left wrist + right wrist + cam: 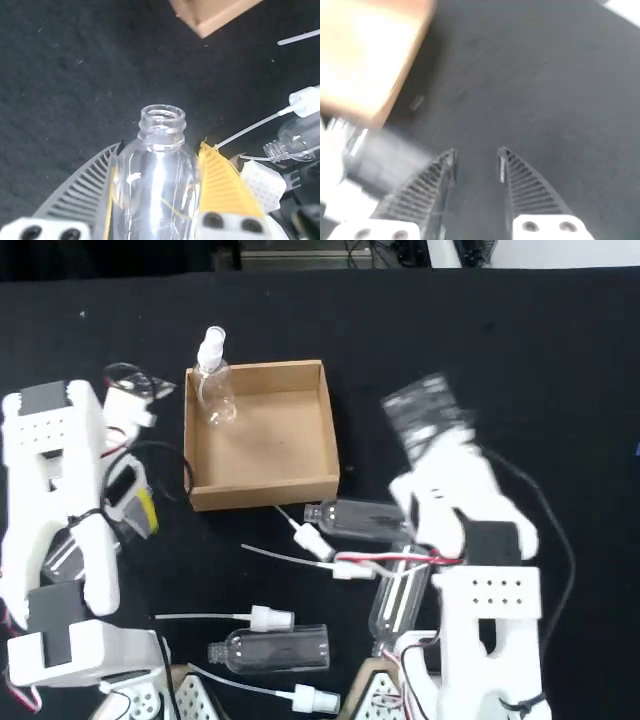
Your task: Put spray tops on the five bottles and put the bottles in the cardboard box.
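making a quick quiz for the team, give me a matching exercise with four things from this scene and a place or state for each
1. capped bottle
2. left claw
3. right claw
4. loose spray top

A. lying on the black table
B. open, empty
C. in the cardboard box
D. shut on an uncapped bottle

Pairs: 1-C, 2-D, 3-B, 4-A

Glossy clear plastic bottle (pixel 156 180), matt black cloth (pixel 65 75), brown cardboard box (pixel 262 435).
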`<action>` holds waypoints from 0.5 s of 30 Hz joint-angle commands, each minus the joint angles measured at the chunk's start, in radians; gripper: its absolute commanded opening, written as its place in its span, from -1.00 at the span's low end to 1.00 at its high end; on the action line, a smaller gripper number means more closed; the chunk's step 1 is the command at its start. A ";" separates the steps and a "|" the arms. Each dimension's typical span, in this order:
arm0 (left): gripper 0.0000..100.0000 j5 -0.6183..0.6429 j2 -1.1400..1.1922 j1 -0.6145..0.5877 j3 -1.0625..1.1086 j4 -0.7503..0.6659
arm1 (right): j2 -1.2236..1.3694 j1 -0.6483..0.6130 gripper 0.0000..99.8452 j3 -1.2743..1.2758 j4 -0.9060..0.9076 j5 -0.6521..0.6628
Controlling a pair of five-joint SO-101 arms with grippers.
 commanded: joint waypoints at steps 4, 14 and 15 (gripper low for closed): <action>-0.94 0.092 -0.049 -0.156 -0.111 -0.017 | 0.010 -0.163 -0.75 -0.068 0.207 0.084; -0.94 0.460 -0.049 -0.162 -0.067 -0.219 | 0.159 -0.373 -0.74 0.038 0.184 0.097; -0.94 0.476 -0.049 -0.162 -0.061 -0.233 | 0.185 -0.377 -0.74 0.045 0.178 0.118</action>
